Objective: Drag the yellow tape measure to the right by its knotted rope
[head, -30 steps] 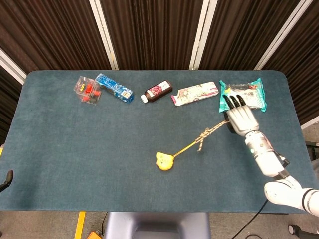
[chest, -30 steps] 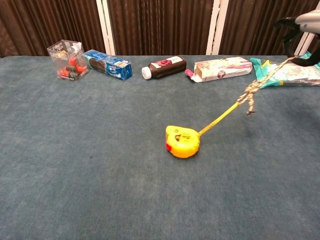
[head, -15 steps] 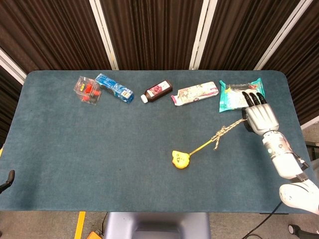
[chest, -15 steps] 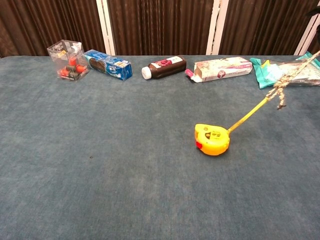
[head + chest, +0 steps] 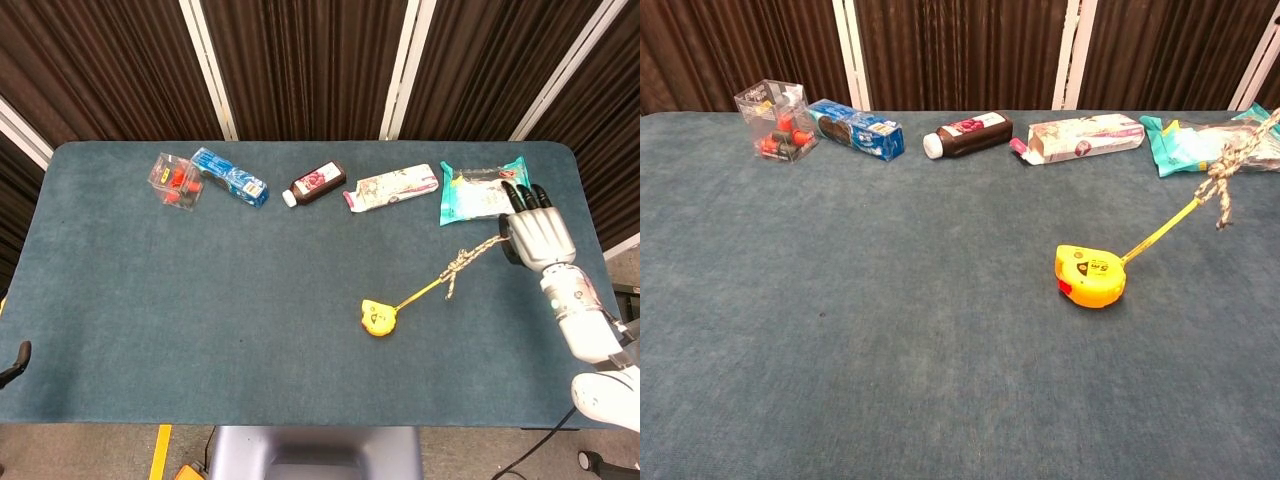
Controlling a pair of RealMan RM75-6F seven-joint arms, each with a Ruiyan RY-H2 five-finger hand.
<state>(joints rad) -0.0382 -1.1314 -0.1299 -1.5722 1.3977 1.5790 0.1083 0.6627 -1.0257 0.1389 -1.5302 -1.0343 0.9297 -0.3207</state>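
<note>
Right hand [image 5: 538,232] at table's [image 5: 150,330] right edge, grasping knotted rope [image 5: 462,262]. Rope taut, slanting down-left to yellow tape measure [image 5: 378,317], which sits on table right of centre, well apart from hand.

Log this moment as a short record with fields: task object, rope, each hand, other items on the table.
task object: yellow tape measure on the blue table, right of centre, its tape pulled out toward the right
rope: knotted rope tied to the tape's end, raised off the table, running to the right hand
right hand: right hand holds the rope near the table's right edge
left hand: idle and empty, just off the table's left edge
back row, left to right: clear box, blue packet, dark bottle, floral pack, teal pouch
</note>
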